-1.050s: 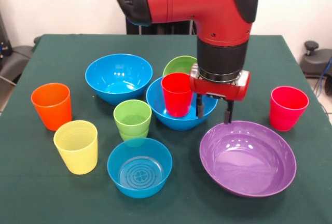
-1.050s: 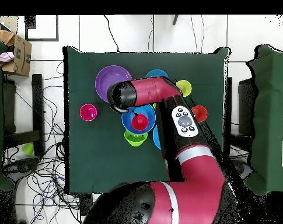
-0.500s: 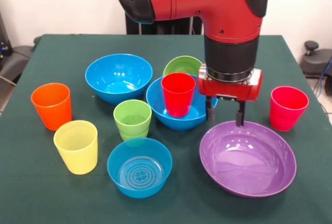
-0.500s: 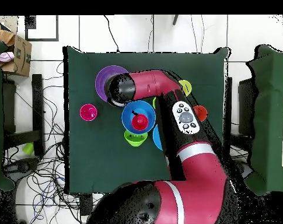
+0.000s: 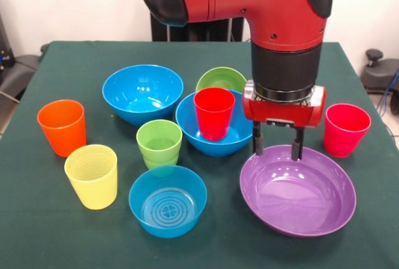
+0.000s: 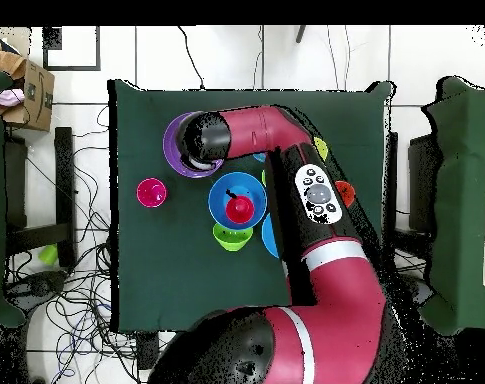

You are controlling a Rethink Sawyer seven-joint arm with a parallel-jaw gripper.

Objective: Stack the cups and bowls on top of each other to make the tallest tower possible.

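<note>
My gripper (image 5: 278,151) hangs open over the far rim of the wide purple bowl (image 5: 299,197), with nothing between its fingers. A red cup (image 5: 214,113) stands upright inside a large blue bowl (image 5: 189,129) just left of the gripper. In the overhead view the arm covers the gripper and part of the purple bowl (image 6: 172,152); the red cup (image 6: 240,208) shows in its blue bowl (image 6: 222,192). A second large blue bowl (image 5: 142,92), a small green bowl (image 5: 219,76) and a small blue bowl with a ringed bottom (image 5: 168,201) stand apart on the table.
Loose upright cups: orange (image 5: 62,127) and yellow (image 5: 92,175) at the left, light green (image 5: 159,143) in the middle, pinkish-red (image 5: 346,129) right of the gripper. The green table (image 5: 75,57) ends close in front of the purple bowl.
The gripper moved from beside the blue bowl holding the red cup toward the right and nearer the camera, onto the purple bowl's far rim. It stayed open; no object moved.
</note>
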